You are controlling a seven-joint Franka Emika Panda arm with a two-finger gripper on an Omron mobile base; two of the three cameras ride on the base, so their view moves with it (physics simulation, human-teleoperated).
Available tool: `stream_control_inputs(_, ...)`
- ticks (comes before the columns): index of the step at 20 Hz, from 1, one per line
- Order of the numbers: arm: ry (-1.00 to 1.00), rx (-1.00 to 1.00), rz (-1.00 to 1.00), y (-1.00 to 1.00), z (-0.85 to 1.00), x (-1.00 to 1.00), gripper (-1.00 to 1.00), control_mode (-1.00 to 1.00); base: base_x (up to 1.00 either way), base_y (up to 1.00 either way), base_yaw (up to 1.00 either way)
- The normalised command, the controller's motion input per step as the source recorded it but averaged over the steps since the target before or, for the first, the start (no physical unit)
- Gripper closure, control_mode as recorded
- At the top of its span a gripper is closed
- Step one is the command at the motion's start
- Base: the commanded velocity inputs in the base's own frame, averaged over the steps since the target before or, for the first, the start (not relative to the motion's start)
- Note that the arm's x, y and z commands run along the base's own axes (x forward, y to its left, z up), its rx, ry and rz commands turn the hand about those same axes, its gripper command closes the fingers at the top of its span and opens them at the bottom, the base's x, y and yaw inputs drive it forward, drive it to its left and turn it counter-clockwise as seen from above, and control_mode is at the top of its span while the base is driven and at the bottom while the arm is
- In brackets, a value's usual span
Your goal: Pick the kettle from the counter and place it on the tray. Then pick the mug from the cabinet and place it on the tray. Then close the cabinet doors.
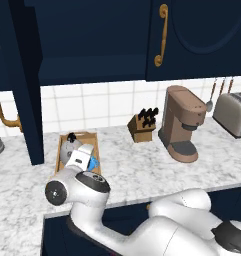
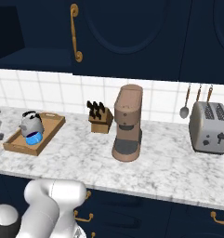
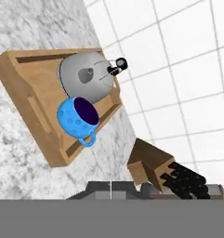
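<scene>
Currently the tray [image 2: 50,124] sits on the counter [image 2: 169,167] at the left end of the right base view, roughly 9 o'clock from the brown coffee machine [image 2: 128,123]. Kettle [image 2: 30,122] stands upright on the tray's far half. Mug [image 2: 34,138] lies on the tray just in front of the kettle, touching or nearly touching it; contact not resolvable.

Hand view: mug [image 3: 78,117] sits at about 7 o'clock of the kettle [image 3: 85,77], its purple-blue inside facing the camera, handle pointing toward 5 o'clock. Tray rim [image 3: 29,111] wraps both objects. Knife block [image 3: 150,167] stands off the tray at 4 o'clock, on the marble near the tiled wall.

Gripper [image 3: 110,188]: fingertips pressed together at the bottom of the hand view, closed on nothing, clear of the mug and kettle.

Left base view: the arm's wrist hangs over the tray [image 1: 61,149], covering most of the mug [image 1: 94,163]; kettle [image 1: 70,146] is partly visible behind it. Cabinet [image 1: 92,65] is open above, one of the cabinet doors [image 1: 23,90] swung out edge-on at 10 o'clock. Toaster [image 2: 207,127] stands at 3 o'clock of the coffee machine.
</scene>
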Motion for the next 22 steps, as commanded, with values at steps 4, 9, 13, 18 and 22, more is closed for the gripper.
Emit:
stream_control_inputs(4,-0.25,-0.12,0.0,0.72,0.35,0.0,1.0,-1.0,0.0,0.0,0.0)
stream_control_inputs(9,-0.23,-0.09,0.03,0.27,0.42,-0.16,1.0,-1.0,0.0,0.0,0.0)
stream_control_inputs(13,-0.02,0.0,0.01,0.04,0.0,0.0,1.0,-1.0,0.0,0.0,0.0)
stream_control_inputs(18,-0.21,-0.09,0.12,0.26,0.21,0.0,1.0,-1.0,0.0,0.0,0.0)
stream_control_inputs(22,-0.37,-0.18,0.22,0.19,0.31,0.0,1.0,-1.0,0.0,0.0,0.0)
